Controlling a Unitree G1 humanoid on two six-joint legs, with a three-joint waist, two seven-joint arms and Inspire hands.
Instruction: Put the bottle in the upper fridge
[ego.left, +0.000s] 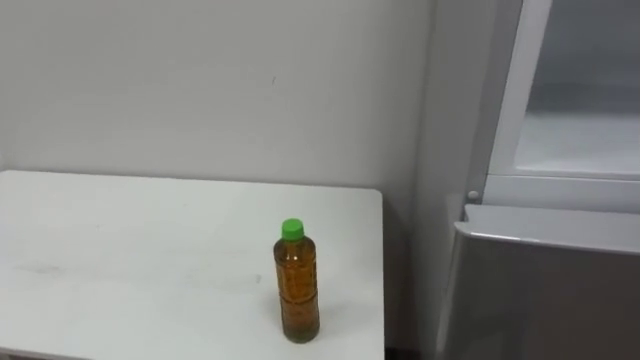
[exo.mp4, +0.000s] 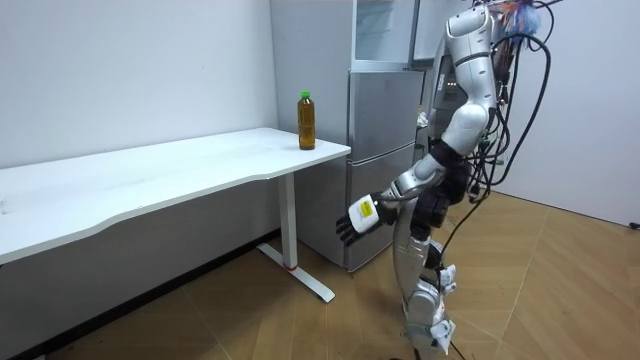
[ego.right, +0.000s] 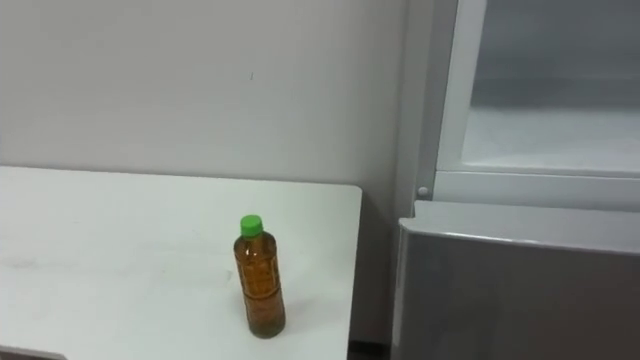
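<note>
One bottle (ego.left: 297, 285) stands upright on the white table (ego.left: 120, 270), near the table's front edge and towards its right-hand end, touched by nothing. It holds an amber liquid and carries a green cap (ego.left: 292, 229).

Just beside that end of the table, across a narrow gap, stands the grey fridge (ego.left: 545, 290). Its lower door is closed. The upper compartment (ego.left: 585, 130) stands open, showing a pale interior with a shelf. A plain light wall (ego.left: 200, 90) runs behind both table and fridge.

In the room view the robot stands upright on the wooden floor (exo.mp4: 560, 290) in front of the fridge, off the table's end and well apart from the bottle.

The left hand (exo.mp4: 358, 218) is held low and forward, below the level of the table top, near the fridge's lower door. Its fingers are apart and loosely extended, holding nothing. The back of the hand faces the camera.

The bottle remains outside the fridge, on the table, with no hand near it
</note>
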